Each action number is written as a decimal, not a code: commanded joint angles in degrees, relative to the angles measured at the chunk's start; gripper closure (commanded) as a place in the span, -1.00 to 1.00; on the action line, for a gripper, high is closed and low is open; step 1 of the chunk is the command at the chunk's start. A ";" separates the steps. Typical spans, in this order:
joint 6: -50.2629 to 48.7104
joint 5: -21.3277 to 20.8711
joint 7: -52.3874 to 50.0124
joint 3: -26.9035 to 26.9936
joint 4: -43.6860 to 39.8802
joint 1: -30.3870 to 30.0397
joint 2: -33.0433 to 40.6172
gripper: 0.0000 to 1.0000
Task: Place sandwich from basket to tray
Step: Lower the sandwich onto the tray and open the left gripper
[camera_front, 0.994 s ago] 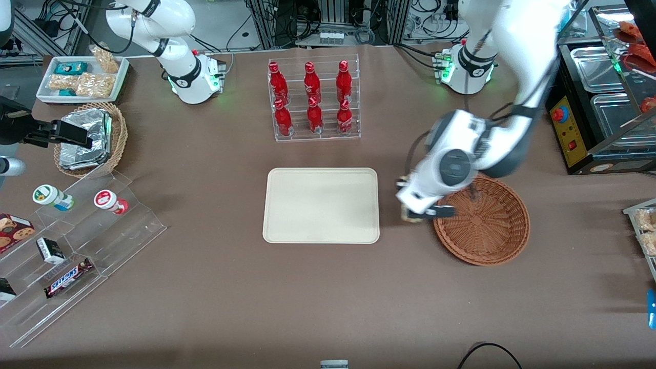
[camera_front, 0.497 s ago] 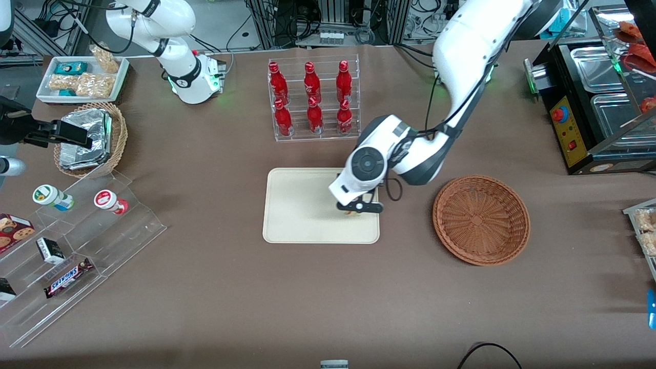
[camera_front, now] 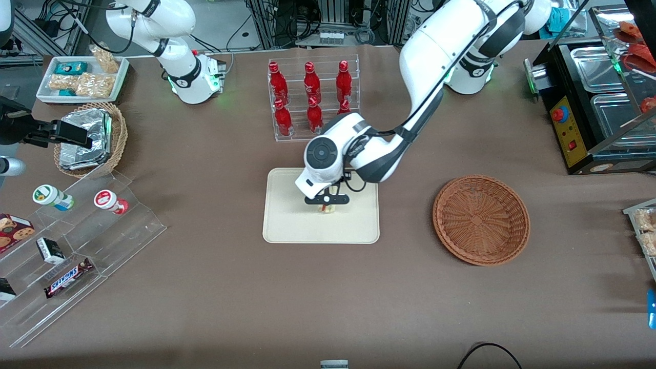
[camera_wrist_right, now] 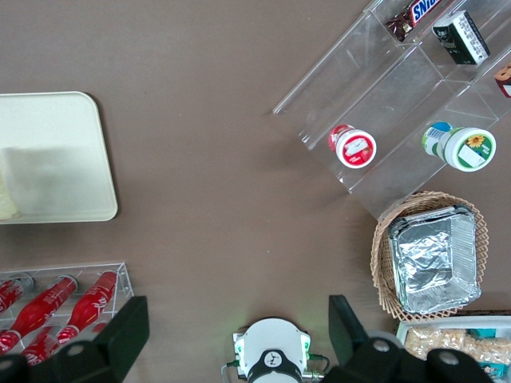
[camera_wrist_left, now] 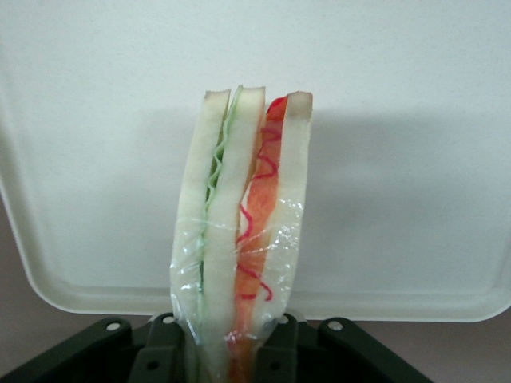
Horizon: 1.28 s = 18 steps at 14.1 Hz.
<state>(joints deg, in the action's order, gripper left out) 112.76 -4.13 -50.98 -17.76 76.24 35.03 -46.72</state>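
Observation:
My left gripper hangs over the middle of the cream tray, shut on the sandwich. In the left wrist view the sandwich is a plastic-wrapped wedge of white bread with green and red-orange filling, pinched at its narrow end between the black fingers, and the tray fills the view under it. The reddish-brown basket sits empty beside the tray, toward the working arm's end of the table.
A clear rack of red bottles stands just farther from the front camera than the tray. Toward the parked arm's end are a tan basket of foil packets, a white snack tray and acrylic shelves with snacks.
The gripper has carried the sandwich from the basket's edge across to the tray, first over the tray's basket-side edge, now over its middle. The basket is left empty.

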 commanded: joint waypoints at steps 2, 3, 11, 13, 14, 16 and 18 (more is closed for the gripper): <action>-1.40 -2.63 -3.07 0.71 -5.32 2.06 -3.82 0.49; -1.40 -2.72 -3.86 0.71 -5.32 2.24 -3.82 0.45; -1.48 -2.73 -4.75 0.89 -5.67 1.80 -2.86 -1.00; -2.62 -2.55 -5.01 2.20 -5.58 0.57 0.03 -1.00; -4.98 -2.55 -4.84 2.47 -5.49 -0.04 2.22 -1.00; -12.00 -2.11 -3.09 2.47 -5.14 -4.85 7.58 -1.00; -17.10 0.16 3.56 2.12 -2.00 -9.95 13.99 -1.00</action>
<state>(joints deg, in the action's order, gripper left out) 99.80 -5.58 -52.26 -15.15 69.03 29.89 -40.54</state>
